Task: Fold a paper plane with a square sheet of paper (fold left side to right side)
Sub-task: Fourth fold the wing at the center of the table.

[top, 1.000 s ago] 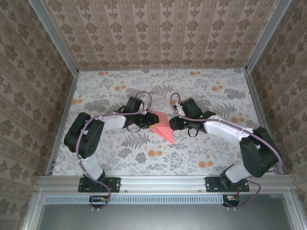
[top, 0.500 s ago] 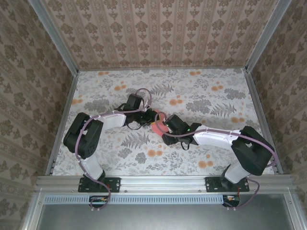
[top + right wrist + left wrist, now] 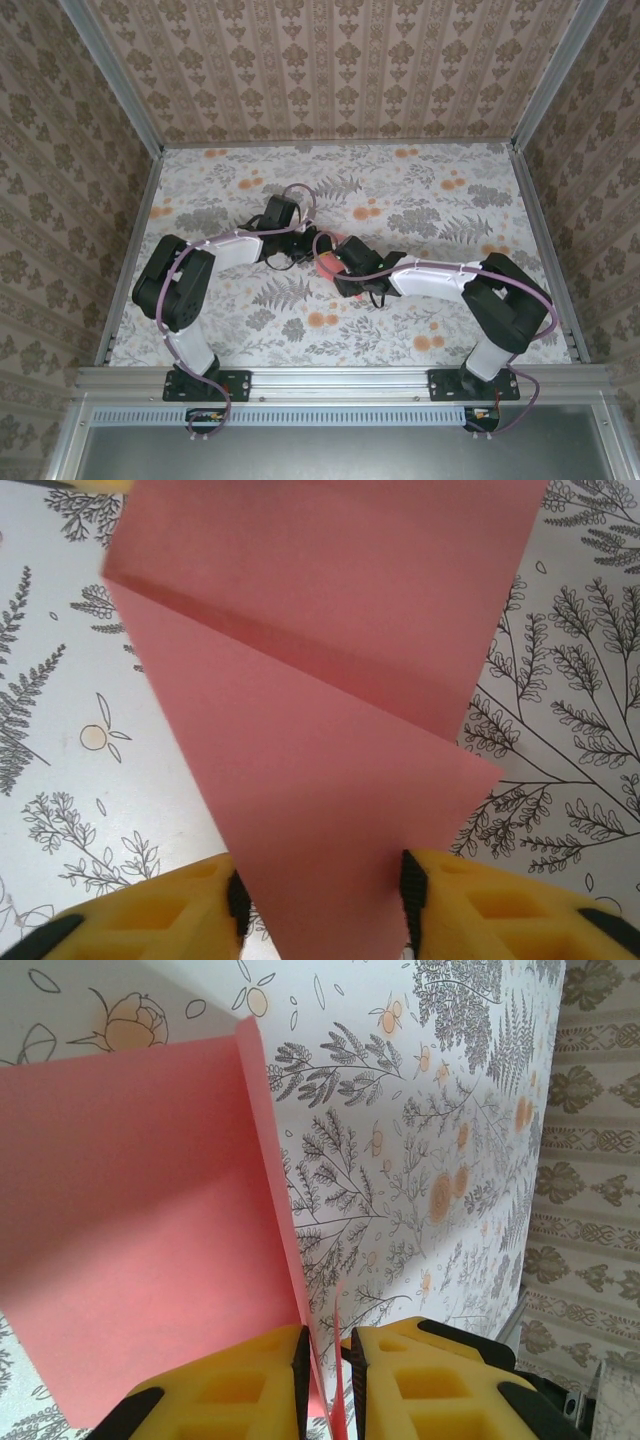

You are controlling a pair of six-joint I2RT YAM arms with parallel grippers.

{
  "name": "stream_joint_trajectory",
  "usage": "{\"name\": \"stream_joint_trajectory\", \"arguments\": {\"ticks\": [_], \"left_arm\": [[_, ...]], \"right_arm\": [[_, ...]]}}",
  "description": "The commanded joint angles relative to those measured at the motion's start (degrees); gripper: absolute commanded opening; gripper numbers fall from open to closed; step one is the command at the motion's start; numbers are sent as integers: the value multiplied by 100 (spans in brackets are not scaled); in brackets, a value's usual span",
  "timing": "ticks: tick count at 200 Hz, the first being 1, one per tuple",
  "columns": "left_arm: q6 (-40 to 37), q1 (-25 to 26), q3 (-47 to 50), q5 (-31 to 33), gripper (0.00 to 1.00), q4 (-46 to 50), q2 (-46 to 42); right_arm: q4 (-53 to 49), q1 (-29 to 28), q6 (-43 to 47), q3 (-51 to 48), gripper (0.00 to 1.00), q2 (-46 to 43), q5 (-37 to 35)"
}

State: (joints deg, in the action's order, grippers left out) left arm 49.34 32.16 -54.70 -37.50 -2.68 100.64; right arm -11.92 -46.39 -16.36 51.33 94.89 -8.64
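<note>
The salmon-pink sheet of paper (image 3: 326, 264) lies mid-table, folded into slanted flaps, mostly hidden in the top view between the two wrists. My left gripper (image 3: 306, 250) meets it from the left. In the left wrist view the paper (image 3: 140, 1190) has a raised crease running into my left gripper (image 3: 325, 1338). Those jaws stand a narrow gap apart around two thin paper edges, with tablecloth showing between them. In the right wrist view the folded paper (image 3: 320, 680) spans the gap of my right gripper (image 3: 320, 880), which is open, with a pad at each side of the flap.
A floral tablecloth (image 3: 420, 190) covers the table, and patterned walls (image 3: 340, 70) close it in on three sides. Both forearms stretch toward the middle, and the right arm (image 3: 440, 275) lies low across the near right part.
The right arm has swung left, and its gripper has moved onto the paper from the right. In the top view the paper went from plainly visible to nearly covered. The left gripper has barely moved.
</note>
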Motion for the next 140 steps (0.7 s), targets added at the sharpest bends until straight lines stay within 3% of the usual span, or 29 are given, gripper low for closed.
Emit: {"name": "stream_joint_trajectory", "arguments": {"ticks": [1, 30, 77, 103, 140], "left_arm": [[-25, -50, -150, 31, 22, 171, -263], [-173, -134, -125, 24, 32, 417, -482], [-433, -491, 246, 317, 44, 821, -1223], [-427, -564, 568, 343, 44, 872, -1478], [-162, -494, 898, 144, 35, 340, -1221]], "right_arm": [[-67, -45, 32, 134, 38, 66, -168], [-104, -36, -17, 164, 22, 77, -14], [-51, 162, -211, 140, 7, 75, 771], [98, 334, -391, 70, 7, 41, 1383], [337, 547, -597, -94, 6, 174, 2009]]}}
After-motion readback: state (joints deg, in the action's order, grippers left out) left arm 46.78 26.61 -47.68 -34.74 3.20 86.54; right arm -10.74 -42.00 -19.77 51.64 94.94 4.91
